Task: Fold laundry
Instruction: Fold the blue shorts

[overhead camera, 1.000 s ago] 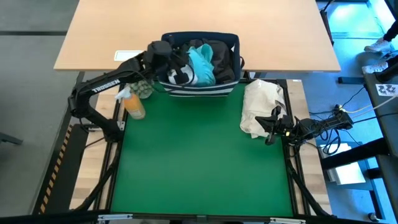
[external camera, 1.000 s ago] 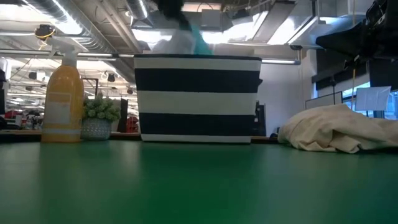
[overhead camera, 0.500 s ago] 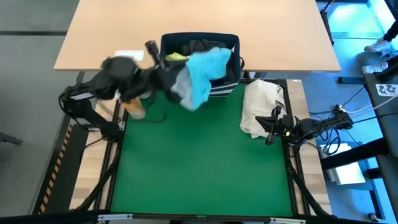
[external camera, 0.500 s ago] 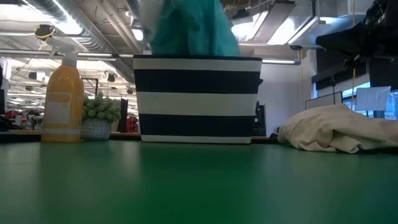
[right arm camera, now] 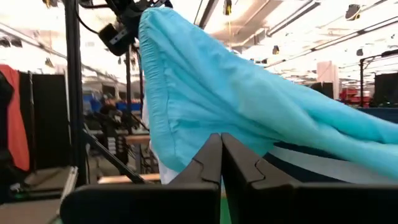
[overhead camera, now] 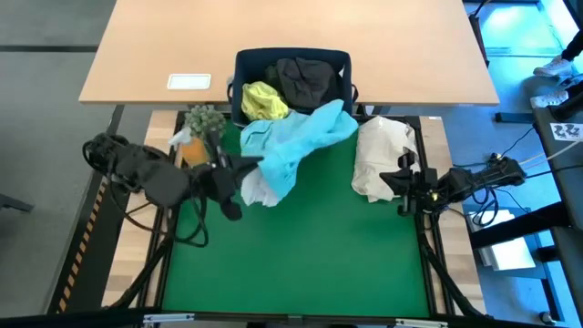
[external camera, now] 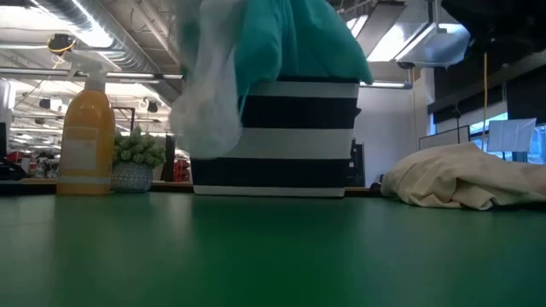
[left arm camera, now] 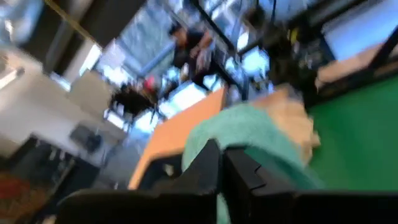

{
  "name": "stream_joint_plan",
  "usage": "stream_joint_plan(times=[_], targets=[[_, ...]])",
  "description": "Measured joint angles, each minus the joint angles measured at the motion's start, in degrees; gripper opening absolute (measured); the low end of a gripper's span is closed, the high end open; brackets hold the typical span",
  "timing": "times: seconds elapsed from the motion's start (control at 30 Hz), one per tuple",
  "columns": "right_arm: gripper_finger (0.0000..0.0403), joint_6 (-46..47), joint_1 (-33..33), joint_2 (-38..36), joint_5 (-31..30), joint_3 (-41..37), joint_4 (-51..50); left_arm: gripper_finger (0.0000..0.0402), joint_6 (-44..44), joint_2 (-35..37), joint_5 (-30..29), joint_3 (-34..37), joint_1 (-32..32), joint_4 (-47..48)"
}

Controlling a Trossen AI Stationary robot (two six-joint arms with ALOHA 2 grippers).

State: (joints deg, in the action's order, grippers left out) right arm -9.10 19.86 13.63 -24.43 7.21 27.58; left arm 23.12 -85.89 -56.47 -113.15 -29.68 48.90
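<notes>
With its jaws clamped on the turquoise garment (overhead camera: 296, 146), the left gripper (overhead camera: 239, 178) holds the cloth in the air between the navy bin (overhead camera: 293, 62) and the green bench (overhead camera: 301, 246): this looks like the fetching step. Next, lay it flat. The right gripper (overhead camera: 407, 185) waits closed and empty beside the cream bundle (overhead camera: 383, 155).

A garment (overhead camera: 296, 146) is held off the mat (overhead camera: 301, 255) by the left gripper (overhead camera: 244, 175), stretched between it and the bin (overhead camera: 291, 60) at the rear. A bottle (overhead camera: 185, 150) and plant (overhead camera: 204, 119) are placed left of the bin; a cloth bundle (overhead camera: 383, 157) lies at the right, just beside the right gripper (overhead camera: 401, 185).
</notes>
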Motion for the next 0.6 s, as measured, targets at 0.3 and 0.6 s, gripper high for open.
stream_joint_plan(times=[0.3, 0.6], targets=[[0.0005, -4.0, 0.0, 23.7, -1.0, 13.6, -0.6, 0.0000, -16.5, 0.0, 4.8, 10.2, -2.3, 4.5], [0.0005, -6.6, 0.0, 42.1, -3.5, 23.6, -2.7, 0.0000, -30.5, 0.0, 14.6, 22.3, -4.5, 4.6]])
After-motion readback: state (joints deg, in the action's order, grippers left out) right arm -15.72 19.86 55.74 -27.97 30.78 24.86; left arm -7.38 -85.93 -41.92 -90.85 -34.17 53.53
